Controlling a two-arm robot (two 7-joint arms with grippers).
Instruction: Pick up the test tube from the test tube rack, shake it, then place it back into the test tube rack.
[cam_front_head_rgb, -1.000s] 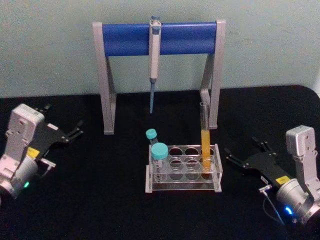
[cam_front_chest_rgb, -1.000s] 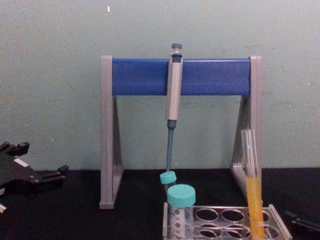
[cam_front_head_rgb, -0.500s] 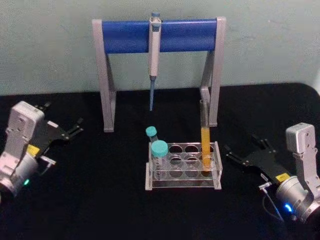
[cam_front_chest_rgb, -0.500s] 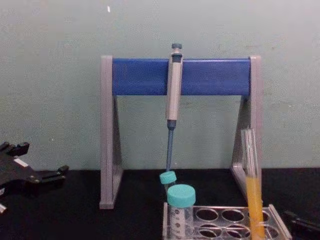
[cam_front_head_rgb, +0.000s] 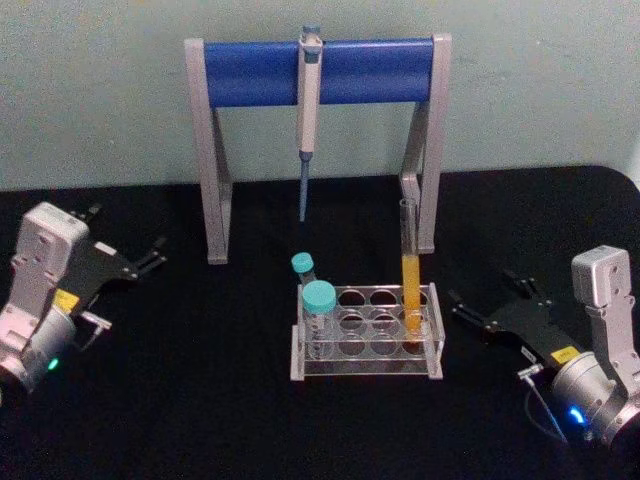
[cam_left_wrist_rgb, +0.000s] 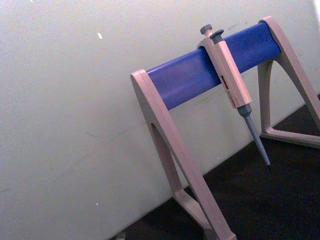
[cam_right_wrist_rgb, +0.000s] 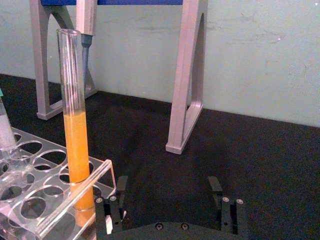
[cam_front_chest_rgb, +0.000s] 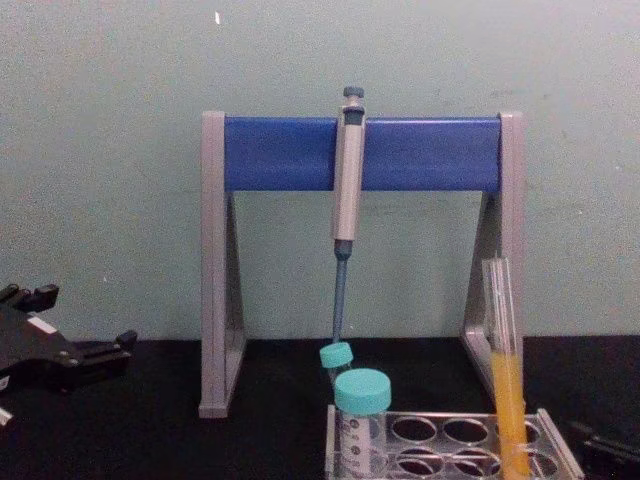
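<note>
The test tube (cam_front_head_rgb: 410, 275), tall clear glass with orange-yellow liquid in its lower half, stands upright in the right end of the test tube rack (cam_front_head_rgb: 365, 372) at mid-table. It also shows in the chest view (cam_front_chest_rgb: 505, 385) and close up in the right wrist view (cam_right_wrist_rgb: 75, 130), in the rack's corner (cam_right_wrist_rgb: 55, 210). My right gripper (cam_front_head_rgb: 487, 298) rests open on the table right of the rack, its fingers (cam_right_wrist_rgb: 121, 186) apart and short of the tube. My left gripper (cam_front_head_rgb: 128, 237) sits open at the far left, away from the rack.
A grey-and-blue pipette stand (cam_front_head_rgb: 320, 72) with a hanging pipette (cam_front_head_rgb: 307, 110) rises behind the rack, close to the test tube's top. Two teal-capped tubes (cam_front_head_rgb: 319, 300) stand in the rack's left end. Black tabletop lies between each gripper and the rack.
</note>
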